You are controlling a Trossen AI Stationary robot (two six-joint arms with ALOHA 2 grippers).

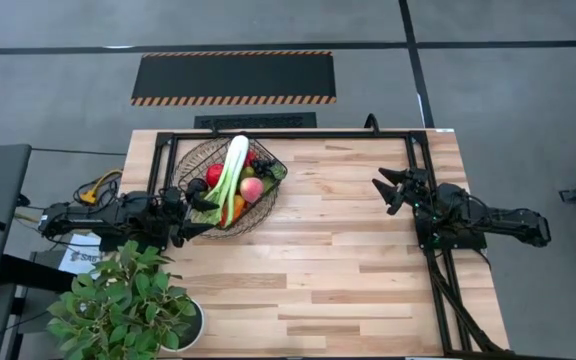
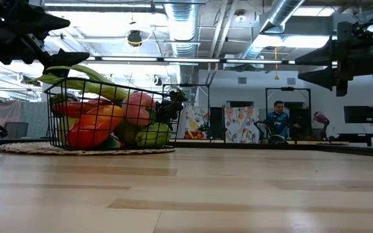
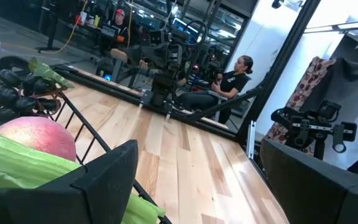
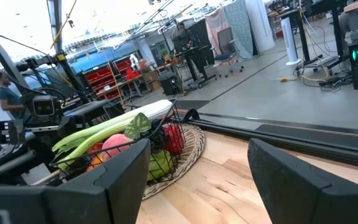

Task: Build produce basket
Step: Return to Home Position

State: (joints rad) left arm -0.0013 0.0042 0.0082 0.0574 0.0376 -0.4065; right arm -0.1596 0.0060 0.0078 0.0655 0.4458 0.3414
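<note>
The basket [image 1: 276,172] on the worktop's [image 1: 348,265] left side holds all the produce [image 1: 250,189] I see, celery [image 1: 234,168] on top, and the left end effector [image 1: 206,217] beside it and the right end effector [image 1: 384,195] well apart both hang open, empty, so filling seems done.

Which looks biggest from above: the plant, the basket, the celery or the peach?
Largest to smallest, seen from above:
1. Leafy plant, though its leaves stand nearer the camera, so first place is unsure.
2. Basket.
3. Celery.
4. Peach.
</note>
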